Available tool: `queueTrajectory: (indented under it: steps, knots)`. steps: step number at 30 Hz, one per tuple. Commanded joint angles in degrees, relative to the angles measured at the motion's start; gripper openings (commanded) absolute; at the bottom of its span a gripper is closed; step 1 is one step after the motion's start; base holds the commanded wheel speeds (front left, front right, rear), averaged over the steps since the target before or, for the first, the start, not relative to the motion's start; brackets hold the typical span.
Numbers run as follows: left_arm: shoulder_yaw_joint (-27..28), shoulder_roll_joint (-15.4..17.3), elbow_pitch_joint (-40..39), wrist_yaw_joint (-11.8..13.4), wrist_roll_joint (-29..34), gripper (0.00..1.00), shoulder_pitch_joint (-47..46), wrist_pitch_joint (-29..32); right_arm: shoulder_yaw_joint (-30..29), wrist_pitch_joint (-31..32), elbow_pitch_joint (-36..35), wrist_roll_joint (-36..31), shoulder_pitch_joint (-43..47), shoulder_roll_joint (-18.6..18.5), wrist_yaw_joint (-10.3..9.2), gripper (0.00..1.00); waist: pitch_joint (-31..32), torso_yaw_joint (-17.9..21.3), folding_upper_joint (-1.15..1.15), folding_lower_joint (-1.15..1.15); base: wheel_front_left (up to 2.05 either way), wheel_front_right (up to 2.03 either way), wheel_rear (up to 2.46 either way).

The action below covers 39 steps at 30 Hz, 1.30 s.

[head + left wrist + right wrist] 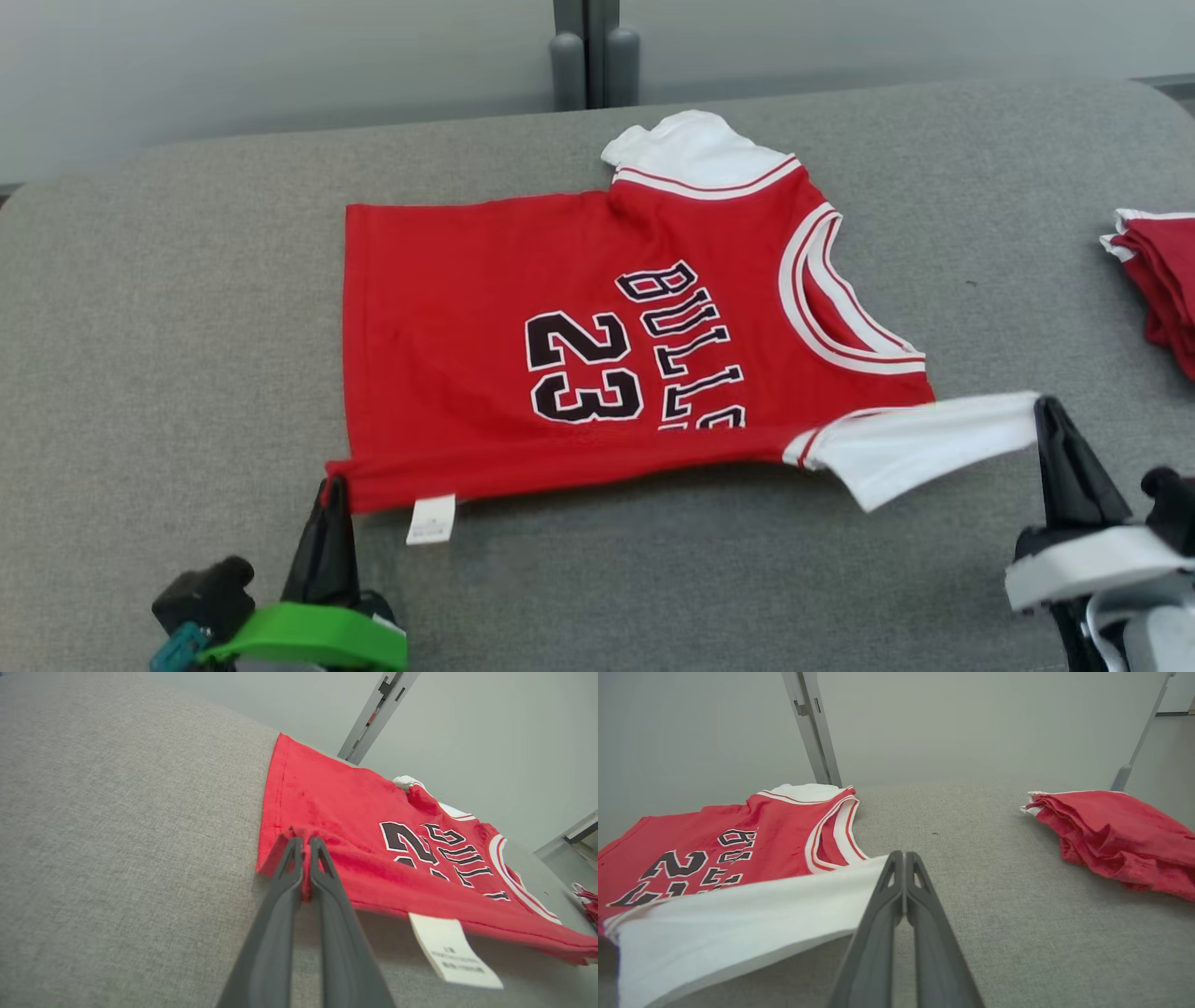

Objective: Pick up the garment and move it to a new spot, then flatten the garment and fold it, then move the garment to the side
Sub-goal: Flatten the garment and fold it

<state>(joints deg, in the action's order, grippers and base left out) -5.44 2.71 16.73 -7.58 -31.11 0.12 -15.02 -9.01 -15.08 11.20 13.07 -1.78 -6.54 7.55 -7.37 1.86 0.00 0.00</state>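
Closest in, the left gripper point(334, 483) has its two dark fingers pressed together on the near-left hem corner of the garment point(523, 308), with red cloth bunched between the tips in the left wrist view. Just beside that pinch, a small white tag point(431, 519) hangs from the lifted hem. Across at the lower right, the right gripper point(1046, 403) is likewise clamped — its tips are closed on the end of the near white sleeve point(920, 446), which is pulled out taut and raised off the surface. Between the two grips the garment's near edge is held up in a line. The rest lies spread front-up on the grey fabric-covered table point(140, 327), collar toward the right, with dark white-outlined lettering and a "23" across the chest. The far white sleeve point(686, 149) lies crumpled at the garment's back edge. Well apart to the right, a second red-and-white cloth bundle point(1158, 280) sits on the table — not touching the garment.
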Motion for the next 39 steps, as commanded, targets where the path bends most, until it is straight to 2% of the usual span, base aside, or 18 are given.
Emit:
queueTrajectory:
  steps: [1,13,27,28,29,33,39]
  knots:
    - [0.4,0.4,0.3,0.2,-0.2,0.0,-2.9,-0.2,0.3,-0.1,-0.1,-0.3,-3.2,-0.6,-0.13,0.0,-2.7,-0.5,0.0,0.0,0.0,0.0,0.0]
    - [-0.5,0.4,6.5,0.2,2.4,0.0,-17.7,-0.2,3.7,-0.1,7.0,-4.2,-21.7,-2.7,-0.13,0.0,-11.2,-1.5,0.0,0.0,0.0,0.0,0.0]
    - [1.2,0.4,9.1,0.2,2.9,0.0,-24.5,-0.2,4.5,-0.1,14.9,-9.0,-33.8,-2.8,-0.13,0.0,-15.5,-1.8,0.0,0.0,0.0,0.0,0.0]
    - [1.2,0.4,9.2,0.2,2.6,0.68,-24.6,-0.2,4.4,-0.1,15.3,-9.2,-34.2,-2.3,-0.13,0.71,-15.6,-1.8,0.0,0.0,0.0,0.0,0.0]
    - [1.2,0.4,9.3,0.2,2.5,1.0,-24.7,-0.2,4.4,-0.1,15.1,-9.3,-34.4,-2.1,-0.13,1.0,-15.7,-1.9,0.0,0.0,0.0,0.0,0.0]
    - [2.8,0.4,7.3,0.2,2.3,1.0,-23.8,-0.2,3.8,-0.1,12.6,-9.5,-33.0,-1.7,-0.13,1.0,-15.7,-2.0,0.0,0.0,0.0,0.0,0.0]
    - [3.8,0.4,5.1,0.2,3.7,1.0,-19.3,-0.2,2.3,-0.1,7.8,-8.7,-25.5,-0.5,-0.13,1.0,-14.8,-2.1,0.0,0.0,0.0,0.0,0.0]
